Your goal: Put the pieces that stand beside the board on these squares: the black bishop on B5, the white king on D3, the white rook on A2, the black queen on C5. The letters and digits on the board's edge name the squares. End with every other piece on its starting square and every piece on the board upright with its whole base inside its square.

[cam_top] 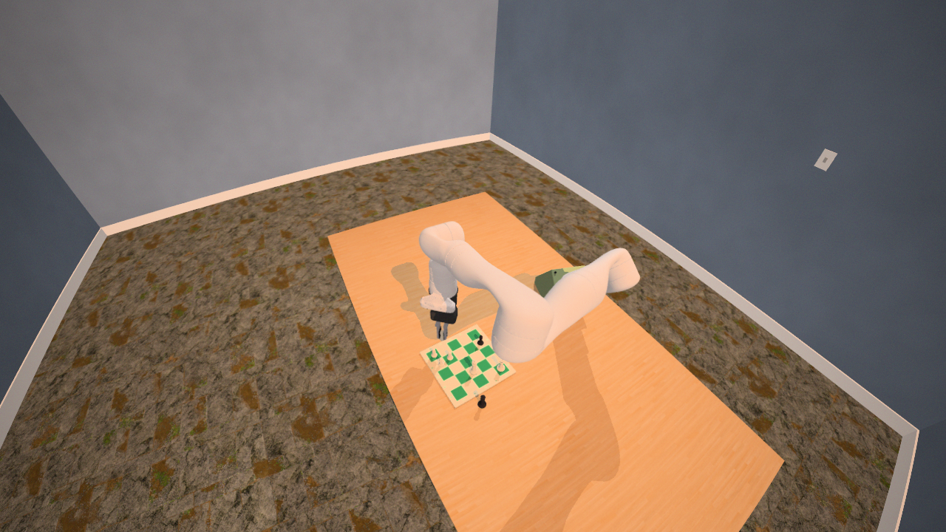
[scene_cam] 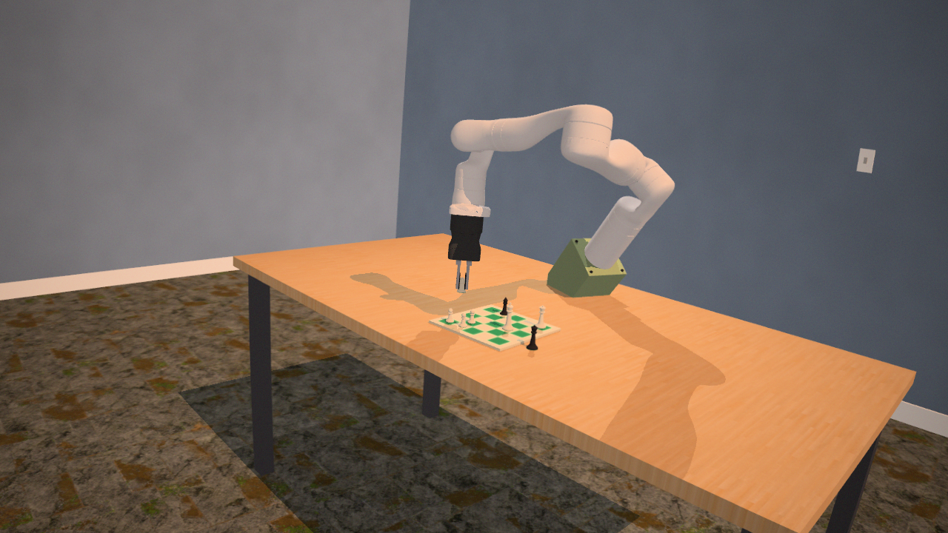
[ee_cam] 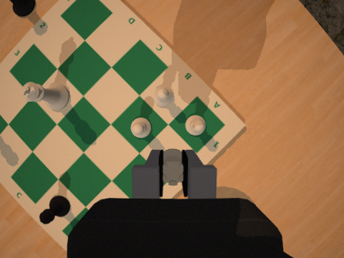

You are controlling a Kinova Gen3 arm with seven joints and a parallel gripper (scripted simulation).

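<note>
The green and cream board (ee_cam: 110,96) lies on the wooden table; it also shows in the top and exterior views (cam_top: 468,366) (scene_cam: 494,326). My gripper (ee_cam: 172,165) is shut on a small white piece, the white rook (ee_cam: 172,168), and holds it above the board's corner by A1 and A2, clear of the surface (scene_cam: 466,291). The white king (ee_cam: 48,96) stands upright on D3. A black bishop (ee_cam: 54,208) stands on B5. The black queen (ee_cam: 21,2) (scene_cam: 532,337) stands off the board on the table by the E1 corner.
Three white pawns (ee_cam: 163,96) (ee_cam: 140,126) (ee_cam: 195,125) stand close together near the A1 corner, just ahead of my fingers. Another tall white piece (scene_cam: 541,317) stands at the board's far side. The arm's green base (scene_cam: 586,268) sits behind the board.
</note>
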